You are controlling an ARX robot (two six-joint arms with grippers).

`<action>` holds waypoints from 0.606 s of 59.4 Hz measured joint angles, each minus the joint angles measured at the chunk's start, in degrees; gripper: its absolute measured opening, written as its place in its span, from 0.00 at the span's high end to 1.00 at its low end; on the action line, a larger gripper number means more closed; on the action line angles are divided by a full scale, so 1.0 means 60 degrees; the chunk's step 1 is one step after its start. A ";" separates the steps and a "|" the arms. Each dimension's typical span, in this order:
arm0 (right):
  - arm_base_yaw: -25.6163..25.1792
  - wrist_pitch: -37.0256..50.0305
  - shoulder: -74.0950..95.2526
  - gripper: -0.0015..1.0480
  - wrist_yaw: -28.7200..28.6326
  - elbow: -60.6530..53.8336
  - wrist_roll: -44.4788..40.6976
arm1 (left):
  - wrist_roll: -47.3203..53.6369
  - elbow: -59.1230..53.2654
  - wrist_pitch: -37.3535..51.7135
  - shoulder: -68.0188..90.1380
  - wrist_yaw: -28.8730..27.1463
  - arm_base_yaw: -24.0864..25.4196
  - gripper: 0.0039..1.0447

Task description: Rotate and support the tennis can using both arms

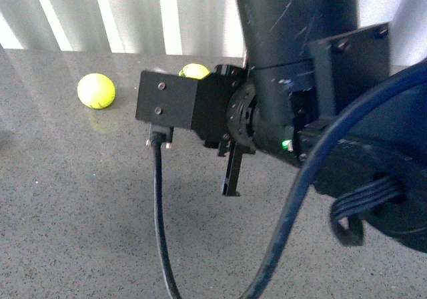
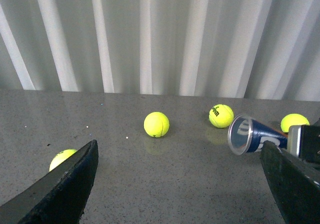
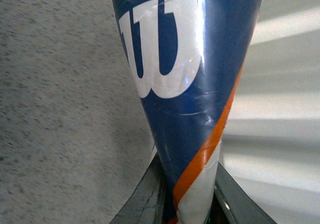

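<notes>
**Grip state.** The right jaws are clamping the tennis can (image 3: 175, 84) low on its body, one grey finger (image 3: 142, 206) pressing on each flank of the label. The left jaws are standing wide apart and holding nothing, their black fingers (image 2: 60, 189) framing the can from across the table (image 2: 150, 194).

**Position.** The can is lying tilted, close to level, just above the table. Its clear round end is pointing toward the left jaws, and tennis balls (image 2: 156, 124) are lying scattered beyond and beside it. Whether any part of it is touching the table cannot be settled from these views. A black arm (image 1: 300, 59) is filling the front view and hiding the can there.

**Step in hand, as judged.** The left arm is due to come in and support the free end.
- It should be meeting the can near the stiffer rim rather than mid-wall.
- Its jaws should be closing only enough to cradle the can.
- Any turning should be going slowly, because a single grip at one end leaves a long, unsupported lever.

**Materials.**
- The can is a thin-walled cylinder with a glossy, smooth film in navy, a white W and an orange stripe. It is likely to slip and to dent under pressure.
- The fingers are narrow, flat and hard.
- The table is grey, speckled, stone-like and faintly reflective.
- The balls are felted yellow-green spheres, liable to roll if nudged.
</notes>
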 joint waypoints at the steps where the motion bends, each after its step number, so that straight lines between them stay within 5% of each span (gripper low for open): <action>1: 0.0051 -0.0040 0.0149 0.89 -0.0036 0.0117 0.0036 | 0.0004 0.0000 0.0000 0.0000 0.0000 0.0000 0.06; 36: 0.0685 -0.2586 0.2120 0.92 -0.0973 0.3293 0.1224 | 0.0000 0.0000 0.0000 0.0000 0.0000 0.0000 0.06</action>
